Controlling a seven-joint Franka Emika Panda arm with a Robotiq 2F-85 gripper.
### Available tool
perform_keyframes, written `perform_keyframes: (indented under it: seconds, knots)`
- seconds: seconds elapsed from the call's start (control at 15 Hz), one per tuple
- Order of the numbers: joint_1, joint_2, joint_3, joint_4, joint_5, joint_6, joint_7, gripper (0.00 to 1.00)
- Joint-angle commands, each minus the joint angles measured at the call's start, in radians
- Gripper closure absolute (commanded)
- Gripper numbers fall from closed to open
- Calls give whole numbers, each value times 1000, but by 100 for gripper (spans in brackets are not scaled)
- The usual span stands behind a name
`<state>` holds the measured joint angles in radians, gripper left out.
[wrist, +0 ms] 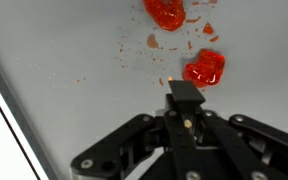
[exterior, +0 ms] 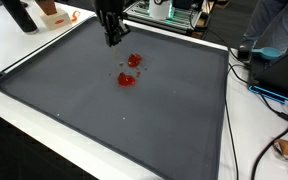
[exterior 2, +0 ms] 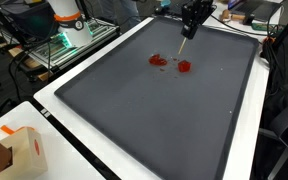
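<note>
closest in, the gripper [wrist: 185, 112] has its fingers [wrist: 144, 128] drawn in tight on a pale wooden tool [wrist: 184, 93], a slim bar that sticks out past the fingertips, plain to see only in the exterior views. there is no gap to see between fingers and bar, so i judge it firmly clamped. just beyond the tool's tip lies the nearer red piece [wrist: 204, 68], glossy and squashed. it is close to the tip but apart from it. whether the tip touches the surface i cannot tell. further on sits a second red piece [wrist: 165, 12], with small red flecks [wrist: 134, 58] scattered between the two.

the step in hand looks like working the tool tip in beside the red pieces [exterior: 130, 70]. any next move at the nearer piece [exterior 2: 184, 67] calls for a short, slow shift of the tip (the stuff looks soft and likely to smear or slide).

in both exterior views the arm comes down from the far edge, wrist pointing almost straight down, the gripper [exterior 2: 189, 20] hanging above the pieces with the tool [exterior 2: 183, 48] slanting slightly below it.

all of this rests on a wide grey mat [exterior: 94, 125]. the pieces lie toward its far side. the mat sits on a white table [exterior: 24, 55]. a cardboard box [exterior 2: 24, 150] stands at a near corner in an exterior view, and cables [exterior: 242, 95] trail off the side.
</note>
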<state>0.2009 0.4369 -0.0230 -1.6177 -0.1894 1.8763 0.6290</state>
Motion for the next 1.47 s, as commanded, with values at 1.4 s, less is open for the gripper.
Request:
perform_keyframes:
  seconds: [1.4]
  knots:
    - [115,265,-56,186,-304,-139,272,97]
